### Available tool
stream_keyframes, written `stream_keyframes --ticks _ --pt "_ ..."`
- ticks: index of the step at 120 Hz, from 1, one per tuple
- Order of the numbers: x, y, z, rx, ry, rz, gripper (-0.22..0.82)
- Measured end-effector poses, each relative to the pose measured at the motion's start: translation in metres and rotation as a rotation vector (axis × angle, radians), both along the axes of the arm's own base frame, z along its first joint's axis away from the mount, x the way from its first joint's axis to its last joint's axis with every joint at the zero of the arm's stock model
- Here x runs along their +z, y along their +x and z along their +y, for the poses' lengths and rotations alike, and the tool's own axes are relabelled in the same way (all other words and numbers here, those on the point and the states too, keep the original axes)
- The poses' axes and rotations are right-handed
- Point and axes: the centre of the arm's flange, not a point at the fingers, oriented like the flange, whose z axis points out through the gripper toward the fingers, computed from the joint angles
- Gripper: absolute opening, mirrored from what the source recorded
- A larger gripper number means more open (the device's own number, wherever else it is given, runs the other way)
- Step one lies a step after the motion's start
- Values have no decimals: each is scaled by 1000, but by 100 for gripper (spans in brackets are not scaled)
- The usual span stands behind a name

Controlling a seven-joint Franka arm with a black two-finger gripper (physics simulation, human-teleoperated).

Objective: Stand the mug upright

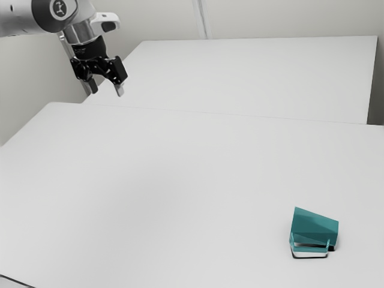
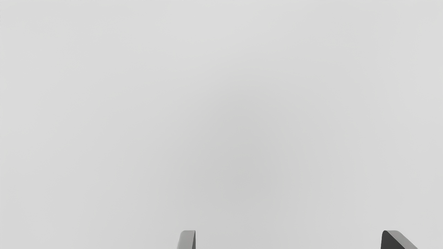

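My gripper (image 1: 107, 90) hangs above the table at the exterior view's upper left, far from the mug. A teal mug (image 1: 313, 229) lies on its side near the exterior view's lower right, with its handle low on the side facing that camera. In the wrist view, the gripper (image 2: 288, 238) has its two fingertips wide apart and bare table surface between them.
The white table (image 1: 156, 180) stretches between the gripper and the mug. Behind it, a second white surface (image 1: 252, 78) reaches toward the pale wall (image 1: 288, 18). A thin dark line (image 1: 17, 281) crosses the exterior view's lower left corner.
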Motion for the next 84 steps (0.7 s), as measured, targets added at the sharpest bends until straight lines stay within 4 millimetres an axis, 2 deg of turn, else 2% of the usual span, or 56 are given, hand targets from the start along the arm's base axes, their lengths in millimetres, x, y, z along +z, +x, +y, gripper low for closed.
stream_keyframes --ticks 28,64,84 --pt "-5 -1 2 -3 -9 3 58" --pt "-51 3 -9 -20 -160 -36 58" --pt "-77 4 -28 -51 -278 -55 58"
